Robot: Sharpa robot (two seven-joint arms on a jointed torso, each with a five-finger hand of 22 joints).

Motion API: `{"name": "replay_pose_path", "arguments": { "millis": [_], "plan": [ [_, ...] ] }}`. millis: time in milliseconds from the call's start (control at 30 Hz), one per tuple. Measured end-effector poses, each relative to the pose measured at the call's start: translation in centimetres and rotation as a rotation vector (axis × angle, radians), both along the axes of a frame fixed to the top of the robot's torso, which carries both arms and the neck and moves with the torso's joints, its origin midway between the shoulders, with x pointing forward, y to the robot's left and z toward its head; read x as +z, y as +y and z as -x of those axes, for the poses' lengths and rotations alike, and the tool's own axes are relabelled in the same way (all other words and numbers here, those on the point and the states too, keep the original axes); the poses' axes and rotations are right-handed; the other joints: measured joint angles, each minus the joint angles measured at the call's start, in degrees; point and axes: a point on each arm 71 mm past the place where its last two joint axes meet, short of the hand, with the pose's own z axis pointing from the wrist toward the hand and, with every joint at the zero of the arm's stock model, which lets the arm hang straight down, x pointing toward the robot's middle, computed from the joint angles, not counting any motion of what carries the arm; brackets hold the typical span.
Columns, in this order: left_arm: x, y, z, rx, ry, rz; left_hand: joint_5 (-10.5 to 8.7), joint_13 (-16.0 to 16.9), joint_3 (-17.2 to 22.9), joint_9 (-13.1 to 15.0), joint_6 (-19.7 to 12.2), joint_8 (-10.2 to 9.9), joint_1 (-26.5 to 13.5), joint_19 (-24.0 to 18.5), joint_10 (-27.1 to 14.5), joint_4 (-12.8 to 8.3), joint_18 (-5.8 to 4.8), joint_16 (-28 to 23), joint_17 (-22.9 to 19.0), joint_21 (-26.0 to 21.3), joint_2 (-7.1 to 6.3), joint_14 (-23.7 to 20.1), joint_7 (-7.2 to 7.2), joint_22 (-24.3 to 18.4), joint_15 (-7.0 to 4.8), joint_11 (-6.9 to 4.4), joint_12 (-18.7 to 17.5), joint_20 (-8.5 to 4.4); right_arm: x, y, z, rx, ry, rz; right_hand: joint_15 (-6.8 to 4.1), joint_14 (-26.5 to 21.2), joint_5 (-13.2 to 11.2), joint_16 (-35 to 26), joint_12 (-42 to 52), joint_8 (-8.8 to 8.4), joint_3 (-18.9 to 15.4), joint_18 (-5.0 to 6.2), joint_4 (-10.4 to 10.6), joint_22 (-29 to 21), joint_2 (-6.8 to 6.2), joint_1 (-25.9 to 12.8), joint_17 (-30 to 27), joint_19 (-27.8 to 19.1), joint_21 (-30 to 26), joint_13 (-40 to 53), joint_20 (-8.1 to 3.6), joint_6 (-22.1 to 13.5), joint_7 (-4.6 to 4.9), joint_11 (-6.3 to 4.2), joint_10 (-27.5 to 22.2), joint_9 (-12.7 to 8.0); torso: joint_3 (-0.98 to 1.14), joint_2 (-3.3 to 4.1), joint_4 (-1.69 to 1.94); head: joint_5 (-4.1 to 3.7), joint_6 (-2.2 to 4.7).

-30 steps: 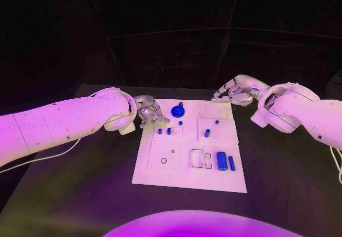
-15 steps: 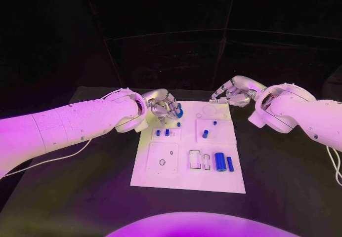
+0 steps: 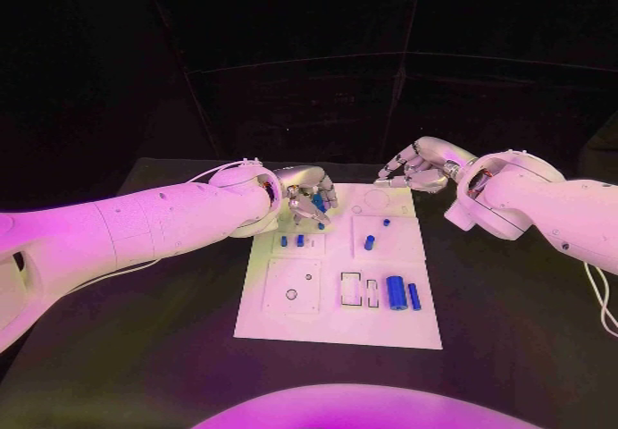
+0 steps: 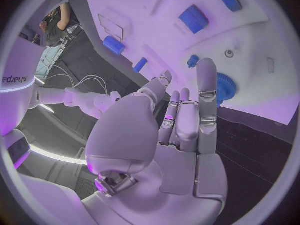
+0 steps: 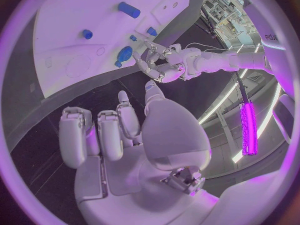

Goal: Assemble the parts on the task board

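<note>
The white task board (image 3: 338,308) lies in the middle of the table. A blue gear (image 3: 320,205) stands at its far left corner, also in the wrist views (image 4: 225,88) (image 5: 123,55). My left hand (image 3: 304,195) hovers over that corner with its fingers (image 4: 207,87) bent and partly closed, tips right at the gear, nothing gripped. I cannot tell if they touch it. My right hand (image 3: 414,169) hangs beyond the board's far right corner with loosely bent fingers (image 5: 100,134), holding nothing.
Small blue pegs (image 3: 292,239) stand near the left hand, and others (image 3: 370,241) stand mid-board. Two blue cylinders (image 3: 403,293) lie side by side at the board's right, next to empty slots (image 3: 352,288). Black table (image 3: 142,331) surrounds the board.
My left hand has moved from the board's left edge to the right and farther away, now over the blue gear, fingers still bent. The right hand has barely moved.
</note>
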Motion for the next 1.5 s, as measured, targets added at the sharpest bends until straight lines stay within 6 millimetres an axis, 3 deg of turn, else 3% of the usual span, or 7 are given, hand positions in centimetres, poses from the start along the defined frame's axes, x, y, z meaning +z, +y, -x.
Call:
{"name": "replay_pose_path", "arguments": {
  "millis": [533, 900, 1133, 1500],
  "plan": [
    [-1.1, -0.9, -0.5, 0.005, 0.01, -0.167, 0.0, -2.0, -1.6, 0.0, 4.7, -1.4, -1.0, 2.1, 4.6, -0.5, 0.01, -0.3, -2.6, 3.2, 0.49, 0.4, -0.8, 3.2, -0.4, -1.18, -0.5, -0.65, 0.0, 0.2, 0.0, 0.003, -0.003, -0.002, 0.0, 0.0, 0.0, 0.0, 0.0, 0.0, 0.0, 0.0, 0.0, 0.0, 0.0, 0.0, 0.0, 0.0, 0.0, 0.0, 0.0, 0.0, 0.0, 0.0, 0.0, 0.0, -0.04, -0.01, 0.07, -0.26, -0.34],
    [-1.6, -0.8, -0.7, 0.011, 0.022, -0.22, 0.0, -2.6, -1.2, 0.0, 5.5, -2.0, -0.9, 2.2, 5.5, -0.8, 0.0, 0.0, -2.6, 3.7, 1.01, 0.4, -1.16, 3.9, -0.4, -1.2, -1.0, -0.74, 0.0, 0.3, -0.1, 0.004, -0.004, -0.003, 0.0, 0.0, 0.2, 0.0, 0.0, 0.0, -0.1, 0.0, 0.2, 0.0, 0.31, 0.3, 0.0, 0.0, 0.0, 0.0, 0.0, 0.0, 0.0, 0.0, 0.0, 0.0, -0.04, -0.02, 0.1, -0.23, -0.51],
    [-1.6, -0.9, -0.8, 0.008, 0.021, -0.232, 0.0, -3.1, -0.6, 0.0, 6.7, -2.2, -0.7, 2.4, 6.9, -1.1, 0.0, 0.3, -2.7, 4.1, 2.22, 0.2, -1.39, 4.3, -0.62, -1.53, -1.5, -0.89, 0.0, 0.3, -0.1, 0.004, -0.004, -0.004, 0.0, 0.0, 0.2, 0.0, 0.0, 0.0, -0.1, 0.0, 0.2, 0.0, 0.31, 0.3, 0.0, 0.0, 0.0, 0.0, 0.0, 0.0, 0.0, 0.0, 0.0, 0.0, -0.04, -0.05, 0.11, -0.25, -0.58],
    [-1.6, -1.1, -0.7, -0.002, 0.026, -0.24, 0.0, -3.2, 0.1, 0.1, 7.6, -2.8, -1.1, 2.6, 8.1, -1.3, 0.0, 0.5, -3.3, 5.5, 2.61, 0.4, -1.55, 6.1, -0.83, -1.73, -2.2, -1.11, 0.0, 0.4, -0.1, 0.005, -0.004, -0.004, 0.0, 0.0, 0.3, 0.0, 0.0, 0.24, -0.3, 0.0, 0.3, 0.0, 0.7, 0.7, 0.0, 0.0, 0.0, 0.0, 0.0, 0.0, 0.0, 0.0, 0.0, 0.0, -0.03, -0.05, 0.13, -0.29, -0.68]
  ]
}}
